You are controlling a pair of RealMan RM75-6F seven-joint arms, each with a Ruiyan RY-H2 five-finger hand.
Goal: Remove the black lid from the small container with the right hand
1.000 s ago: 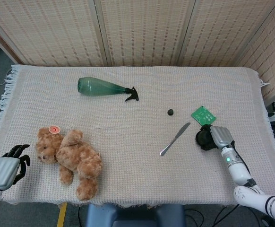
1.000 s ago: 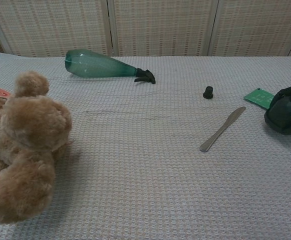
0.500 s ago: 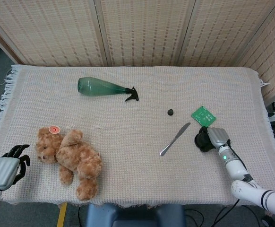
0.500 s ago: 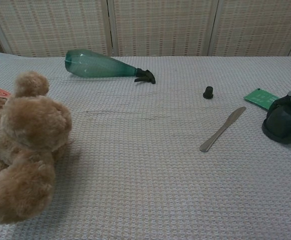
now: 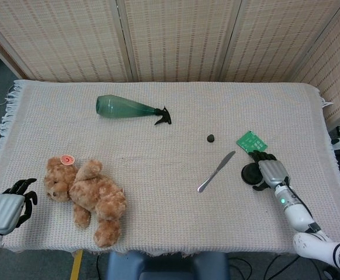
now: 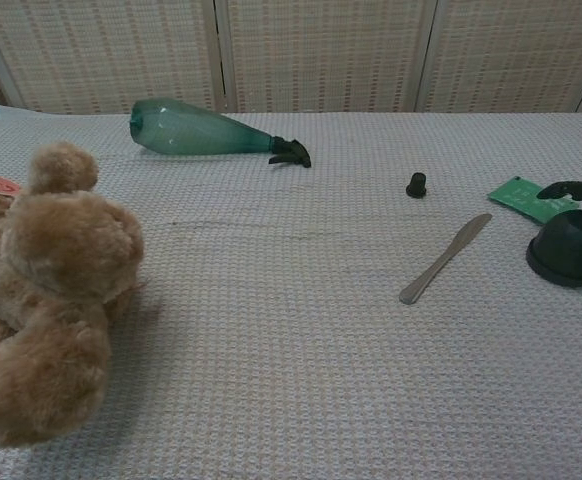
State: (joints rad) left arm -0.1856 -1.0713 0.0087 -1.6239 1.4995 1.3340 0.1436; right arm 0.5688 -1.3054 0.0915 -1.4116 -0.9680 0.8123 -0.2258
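Observation:
The small dark container (image 5: 251, 173) with its black lid rests on the cloth at the right, just past the knife tip. In the chest view it (image 6: 571, 248) is a dark dome on a wider black rim. My right hand (image 5: 270, 171) lies directly to its right with fingers spread around it and apart from it, holding nothing. Dark fingers of the right hand (image 6: 577, 187) show in the chest view, stretched above the container, with the thumb at its lower right. My left hand (image 5: 7, 207) hangs off the table's front left corner, empty, and does not show in the chest view.
A butter knife (image 5: 216, 171) lies diagonally left of the container. A green card (image 5: 252, 142) and a small black cap (image 5: 211, 138) lie behind it. A green spray bottle (image 5: 129, 108) lies at the back, and a teddy bear (image 5: 89, 195) at the front left.
My right hand gripped the dark container before; its fingers have since opened and drawn off it, leaving the container uncovered on the cloth. The left hand has not moved.

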